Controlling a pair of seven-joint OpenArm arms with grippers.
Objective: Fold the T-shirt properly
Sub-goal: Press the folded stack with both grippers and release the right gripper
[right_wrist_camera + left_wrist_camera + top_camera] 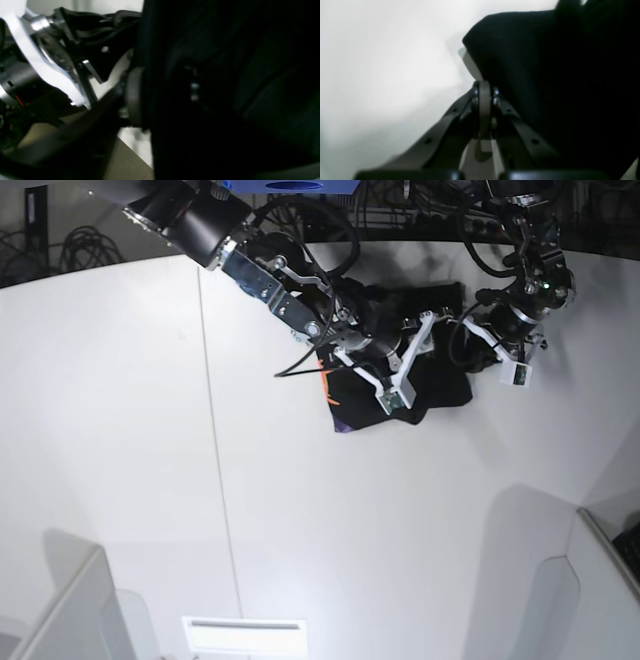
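Two arms are crowded over the far side of the white table, up around twelve to one o'clock in the base view, and that's where the T-shirt sits: a compact black bundle with a bit of purple and orange peeking out at its nine o'clock edge. Looks to me like we're late in the fold, at the tidying or let-go stage instead of a big flip. Next move probably calls for clearing the grippers out without dragging the cloth, then checking whether the bundle needs one more fold or a flatten. The right arm reaches in from eleven o'clock, stretched long and low across the shirt; the right gripper is buried in black fabric in its wrist view, one pad pressed against the cloth, and I honestly can't tell if it's gripping or letting go. The left arm hangs down from one o'clock, wrist curled in toward the shirt's three o'clock side, and the left gripper has its jaws pinched fully together, shirt edge right beside them.
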